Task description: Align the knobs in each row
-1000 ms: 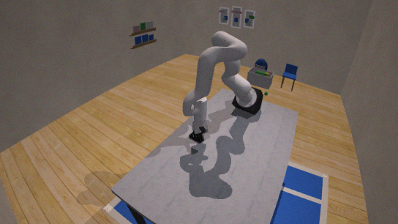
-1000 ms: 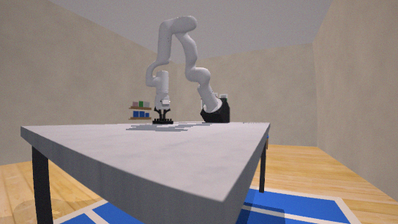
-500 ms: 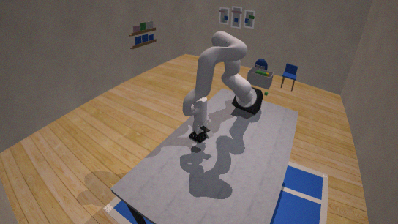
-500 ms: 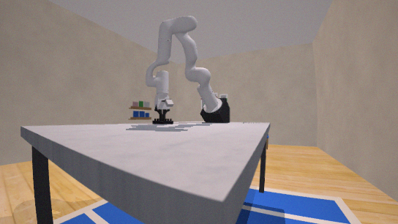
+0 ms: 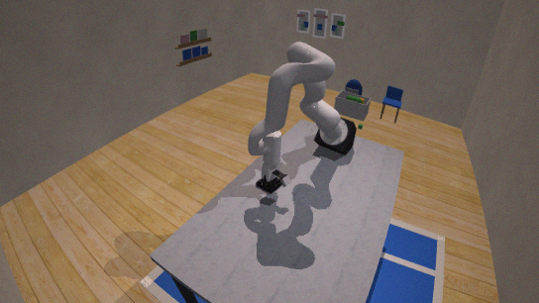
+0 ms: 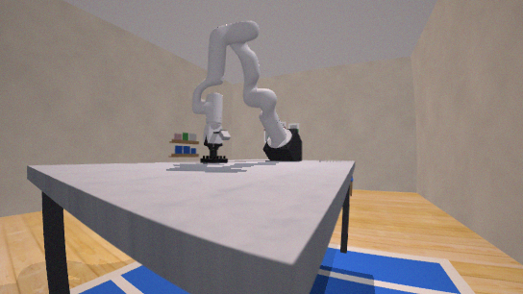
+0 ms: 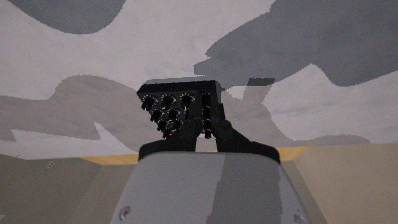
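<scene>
Okay, knob box (image 5: 263,187) (image 6: 204,160) (image 7: 177,87) sits on the table (image 5: 347,208) (image 6: 192,192) (image 7: 165,50), well apart from the arm's black base (image 5: 351,130) (image 6: 296,146). Gripper (image 5: 269,180) (image 6: 213,154) (image 7: 206,101) points down at the box, jaws nearly closed; can't tell if a knob is between them. Several knobs (image 7: 148,102) show left of the fingers in the wrist view, lines too small to read. Shadows cross the table.

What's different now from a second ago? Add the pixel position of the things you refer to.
The gripper (image 5: 268,180) (image 6: 213,155) (image 7: 206,101) has twisted around: its sticking-out side part swung right in the exterior view. I can't tell whether it grabbed or let go of a knob. The knob box (image 5: 269,190) (image 6: 207,160) (image 7: 177,87) and table (image 5: 347,198) (image 6: 192,192) (image 7: 40,50) look unmoved.
</scene>
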